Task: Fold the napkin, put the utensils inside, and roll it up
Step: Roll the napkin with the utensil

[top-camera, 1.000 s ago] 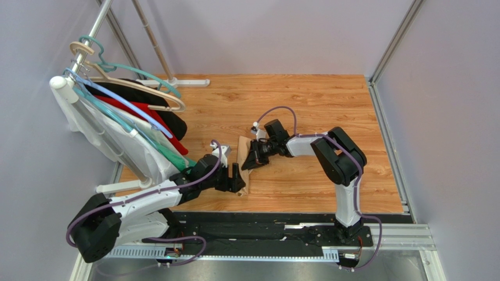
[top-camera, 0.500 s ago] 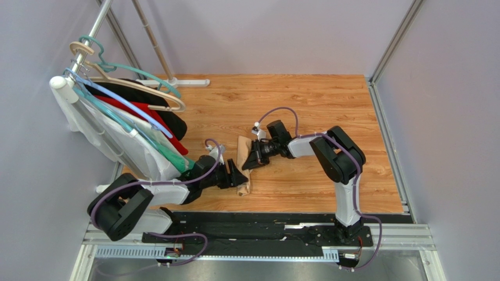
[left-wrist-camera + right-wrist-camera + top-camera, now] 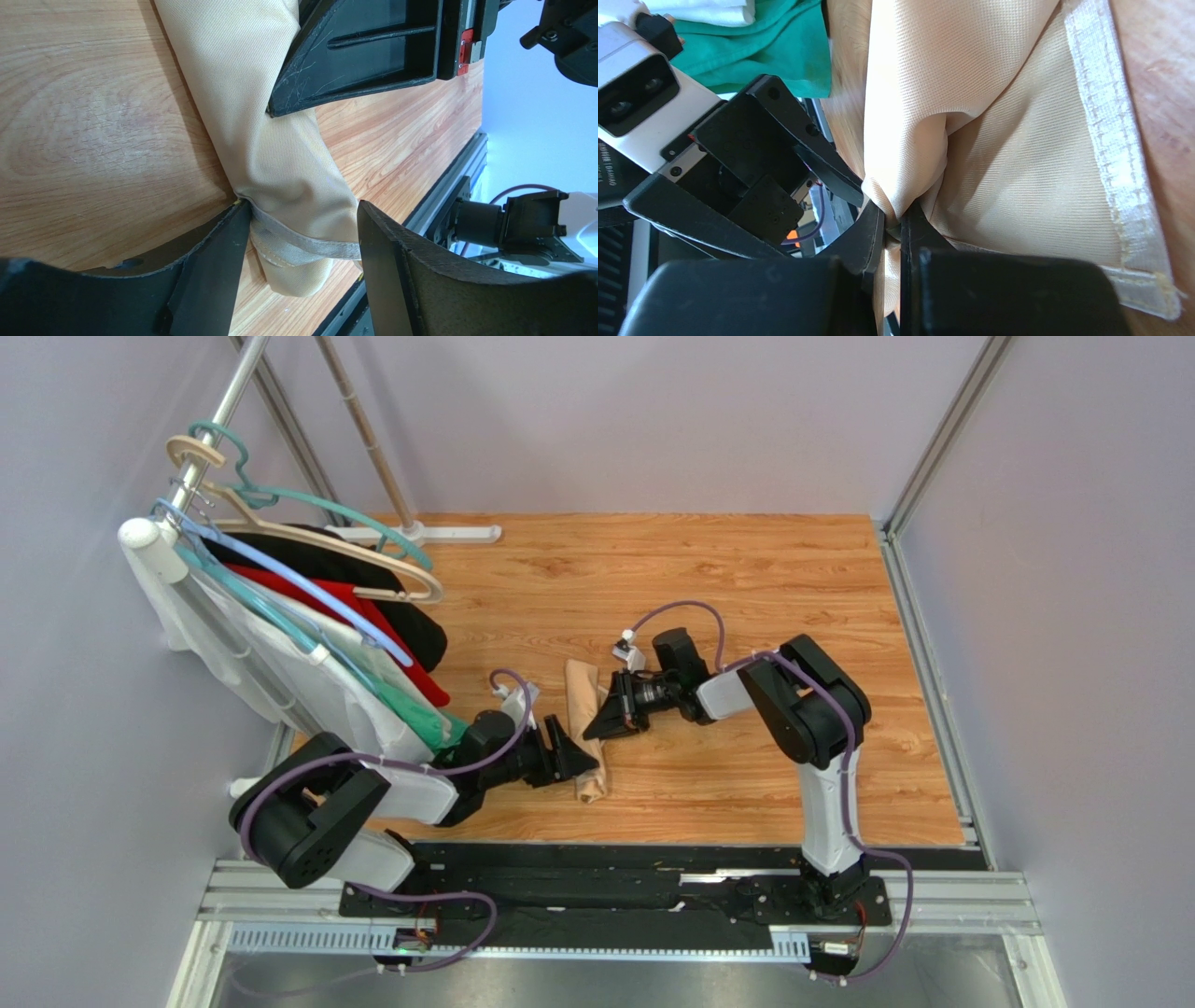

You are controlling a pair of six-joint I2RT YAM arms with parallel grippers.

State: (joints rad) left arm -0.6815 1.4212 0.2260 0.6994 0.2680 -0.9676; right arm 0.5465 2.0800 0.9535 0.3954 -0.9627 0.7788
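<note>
- The left claw (image 3: 302,210) has slid back to the near end of the napkin (image 3: 274,147) and narrowed onto it, both fingers touching cloth, so the rolling looks nearly done.
- The right claw (image 3: 901,224) is pinched tight on a fold mid-roll.
- The napkin lies on the desk (image 3: 730,588) as a slim peach bundle (utensils not visible).
</note>
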